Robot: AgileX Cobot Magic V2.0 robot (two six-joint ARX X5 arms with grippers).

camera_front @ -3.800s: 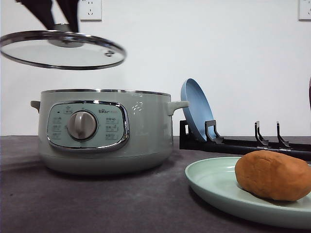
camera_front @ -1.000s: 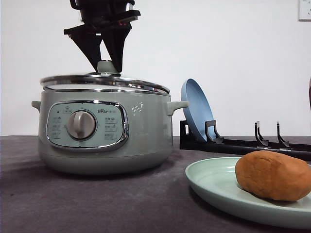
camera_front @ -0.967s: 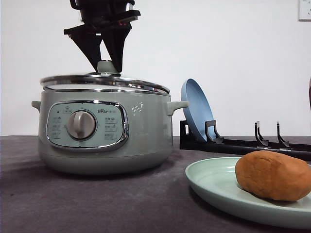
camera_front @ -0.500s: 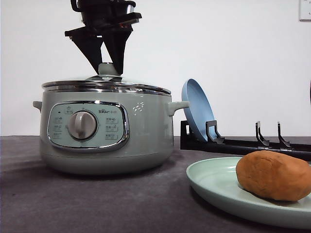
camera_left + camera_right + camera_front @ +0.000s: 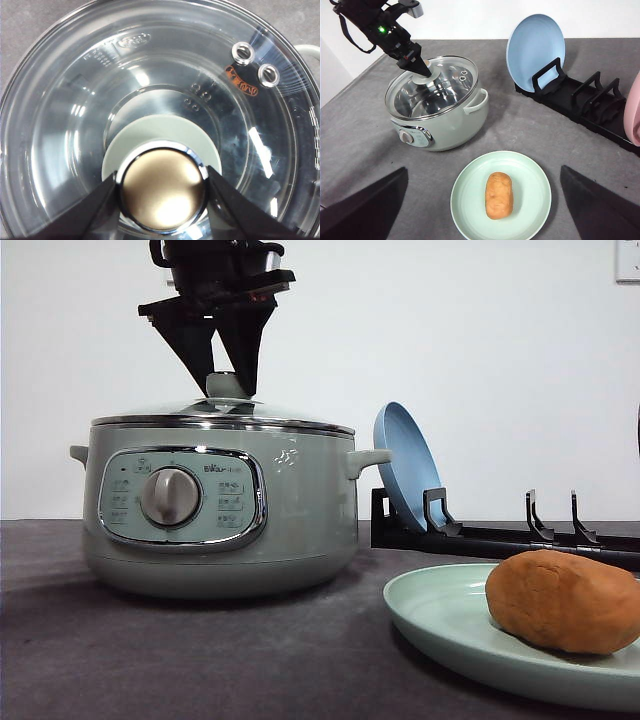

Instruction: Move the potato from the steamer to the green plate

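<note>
— How is the left arm being held over the steamer [image 5: 222, 508]?

— The left gripper [image 5: 227, 385] is being pointed straight down from above, its black fingers [image 5: 98, 209] being pressed against either side of the lid knob [image 5: 163, 191]. In the left wrist view, the knob's shiny round cap is being pinched between the two dark tips. The glass lid [image 5: 433, 86] is being held seated on the pot's rim, level with the chrome band.

— And the right arm?

— The right gripper [image 5: 482, 207] is being held high above the tabletop [image 5: 530, 125], looking down on the scene, with its fingers [image 5: 365, 210] being kept spread wide apart and nothing between them.

— What is being carried in the containers?

— The potato [image 5: 499, 195] is being shown lying on its side in the middle of the green plate [image 5: 470, 205], which is resting on the tabletop just in front of the steamer. A light blue plate [image 5: 536, 47] is being propped upright in the first slot of a black dish rack [image 5: 580, 102] behind, and a pink object is being glimpsed at the rack's far end.
</note>
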